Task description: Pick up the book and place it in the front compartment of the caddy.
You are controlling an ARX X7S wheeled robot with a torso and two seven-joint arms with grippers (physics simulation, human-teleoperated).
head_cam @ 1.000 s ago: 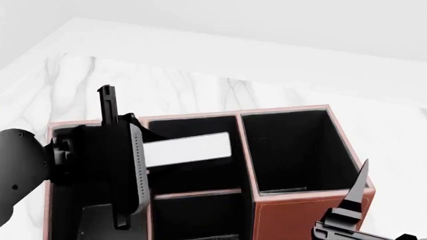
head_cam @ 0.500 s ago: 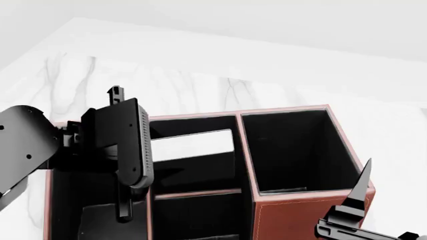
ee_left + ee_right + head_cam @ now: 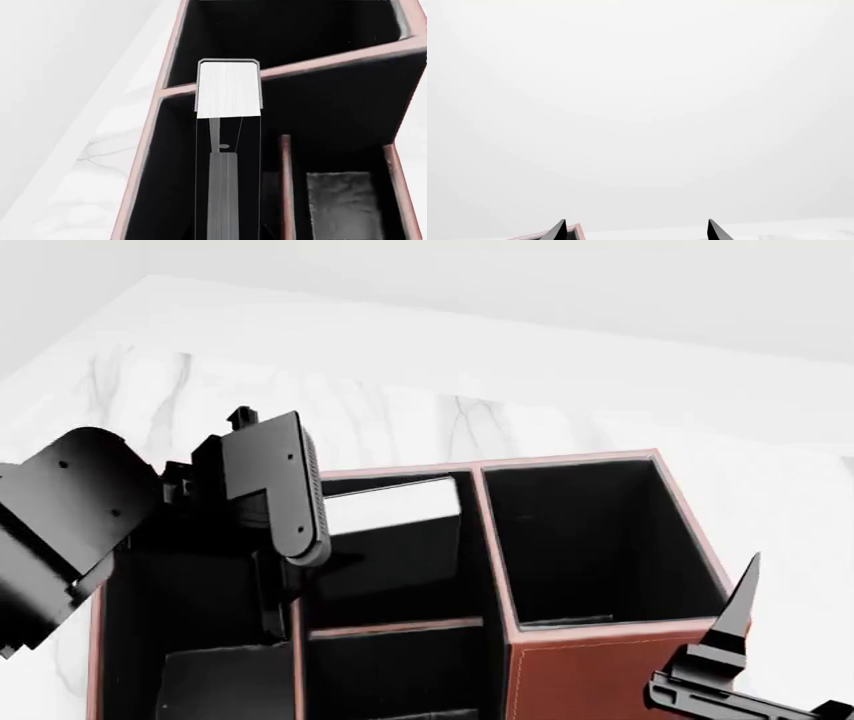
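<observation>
The reddish-brown caddy (image 3: 601, 680) fills the lower head view. My left gripper (image 3: 287, 505) hangs over its left half, shut on the book (image 3: 394, 505). The book's white page edge faces up. It sits tilted in the tall-walled middle back compartment (image 3: 400, 580), behind the low brown-rimmed divider (image 3: 394, 625), with its top close to the back rim. In the left wrist view the book (image 3: 229, 87) runs straight out along the gripper's axis over the caddy's rim (image 3: 143, 165). The fingers themselves are lost against the black. My right gripper (image 3: 727, 640) (image 3: 637, 232) is open and empty by the caddy's front right corner.
The caddy stands on a white marble table (image 3: 200, 400), with the table's far edge (image 3: 400, 320) behind it. A large deep cell (image 3: 587, 540) lies right of the book, a long narrow cell (image 3: 174, 640) lies under my left arm, and a shallow small cell (image 3: 394, 670) lies in front of the divider.
My left gripper has risen and swung toward the back of the caddy, tilting as it went. The book's white edge moved with it toward the back rim. The right gripper shifted slightly right.
</observation>
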